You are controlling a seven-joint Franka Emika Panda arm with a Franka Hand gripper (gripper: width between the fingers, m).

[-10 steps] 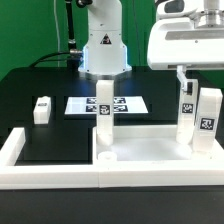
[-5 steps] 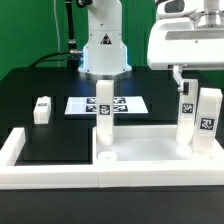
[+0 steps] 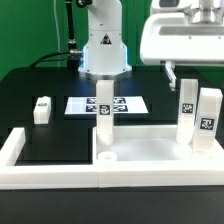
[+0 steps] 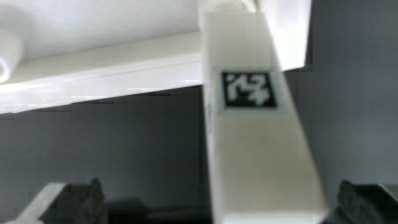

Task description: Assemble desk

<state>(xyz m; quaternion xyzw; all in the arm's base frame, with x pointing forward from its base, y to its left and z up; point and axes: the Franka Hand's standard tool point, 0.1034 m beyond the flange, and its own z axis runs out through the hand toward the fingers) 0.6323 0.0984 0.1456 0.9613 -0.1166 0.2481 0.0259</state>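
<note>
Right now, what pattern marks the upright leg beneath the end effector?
White leg, black-and-white square tag; clearest in wrist view.

The exterior view is bright and evenly lit from overhead, so the white tray floor (image 3: 150, 150) and border wall (image 3: 15, 150) come close to washing out, their edges marked only by faint grey shading. The black table (image 3: 55, 125) stays matte and dark. This view is fairly sharp but coarse. The wrist view is dimmer and blurred throughout: the near leg (image 4: 249, 150) is out of focus and its tag (image 4: 247, 88) is smeared.
</note>
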